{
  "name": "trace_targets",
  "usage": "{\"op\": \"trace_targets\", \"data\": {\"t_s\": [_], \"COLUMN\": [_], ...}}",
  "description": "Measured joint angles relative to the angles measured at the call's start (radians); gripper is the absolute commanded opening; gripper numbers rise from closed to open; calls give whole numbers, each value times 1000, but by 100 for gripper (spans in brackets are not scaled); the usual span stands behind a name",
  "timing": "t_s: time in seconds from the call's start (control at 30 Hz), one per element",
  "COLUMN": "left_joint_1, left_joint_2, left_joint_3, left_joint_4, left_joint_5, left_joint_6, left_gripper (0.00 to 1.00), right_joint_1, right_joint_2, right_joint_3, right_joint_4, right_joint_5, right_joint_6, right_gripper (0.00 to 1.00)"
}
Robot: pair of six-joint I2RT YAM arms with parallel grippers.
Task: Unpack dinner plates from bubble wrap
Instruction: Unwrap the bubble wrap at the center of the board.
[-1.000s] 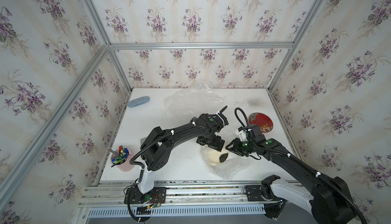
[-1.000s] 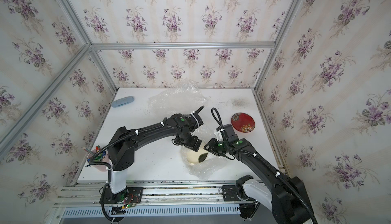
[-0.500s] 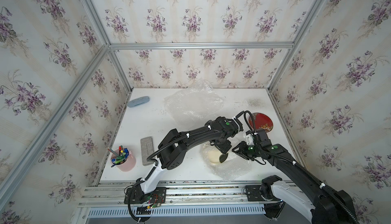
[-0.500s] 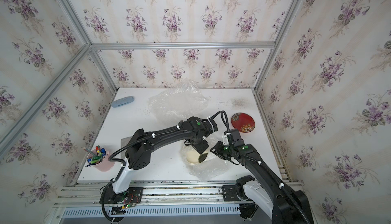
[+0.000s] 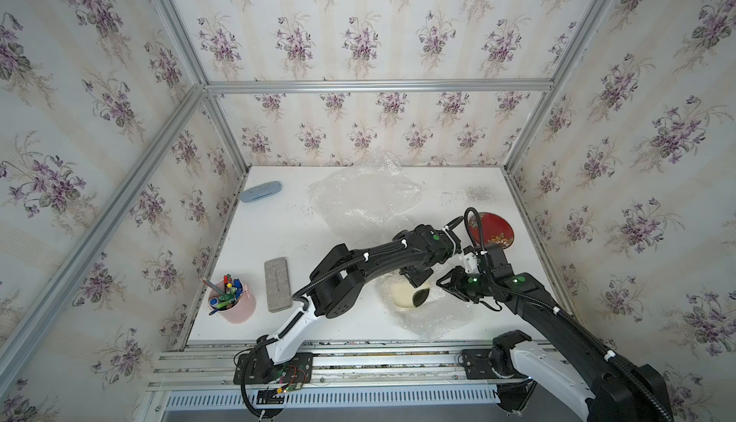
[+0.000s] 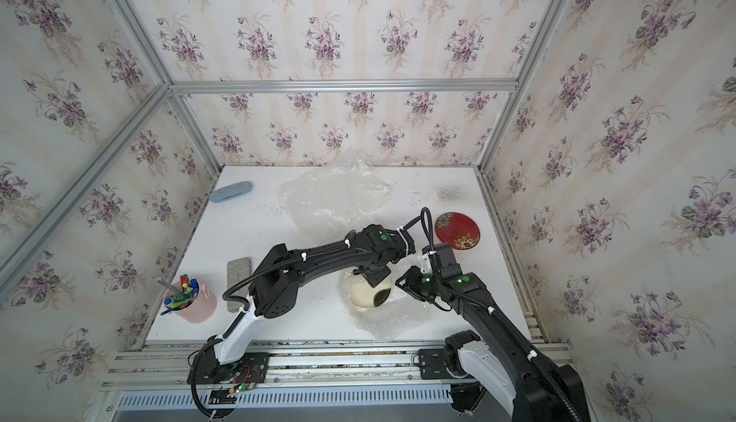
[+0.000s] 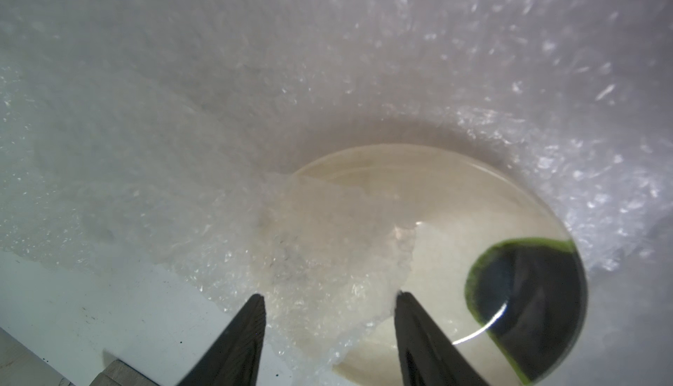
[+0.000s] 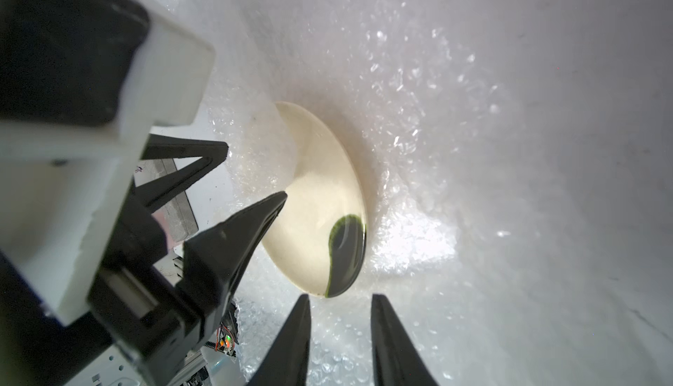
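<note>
In both top views the cream plate (image 5: 400, 294) lies on a crumpled sheet of bubble wrap (image 5: 438, 318) near the front of the table (image 5: 318, 241); the dark red plate (image 5: 492, 229) sits bare and well apart toward the right wall; a second sheet (image 5: 366, 197) lies loose at the back; the left gripper (image 5: 416, 276) hangs over the cream plate's far rim, and the right gripper (image 5: 448, 285) is just beside it.

In the left wrist view the left gripper (image 7: 329, 295) has its jaws apart astride a flap (image 7: 327, 242) of wrap that covers part of the cream plate (image 7: 455, 202); the flap is not yet pinched.

In the right wrist view the right gripper (image 8: 340, 295) shows a narrow gap with nothing visibly clamped, near the plate's dark-marked edge.

I judge the wrap to be light, limp and slippery, best taken at that free flap; the plate looks stiff, glazed and breakable, so the film should probably be peeled off sideways rather than the plate lifted by its rim.
</note>
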Motion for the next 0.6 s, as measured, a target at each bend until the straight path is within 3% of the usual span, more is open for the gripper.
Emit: {"op": "trace_targets", "data": {"t_s": [0.13,0.23,0.27,0.4,0.6], "left_joint_1": [-1,-1,-1,-1,-8], "left_joint_2": [0,-5,-10,-50,-63], "left_joint_3": [-11,-24,-31,-60,-85], "left_joint_4": [0,0,-1,-6,-4], "left_joint_5": [-5,-2,2,16,31], "left_joint_6": [0,0,0,-4,-15], "left_gripper": [41,60,63,69,69], "right_joint_1": [0,0,0,0,0], "right_joint_2": [17,37,43,51,55], "right_joint_3": [7,21,27,38,28], "right_joint_4": [3,5,5,18,25], "right_joint_5": [-3,-6,-7,-7,-18], "right_joint_6": [0,-4,-5,-13,-16], "right_gripper": [31,31,31,32,32]}}
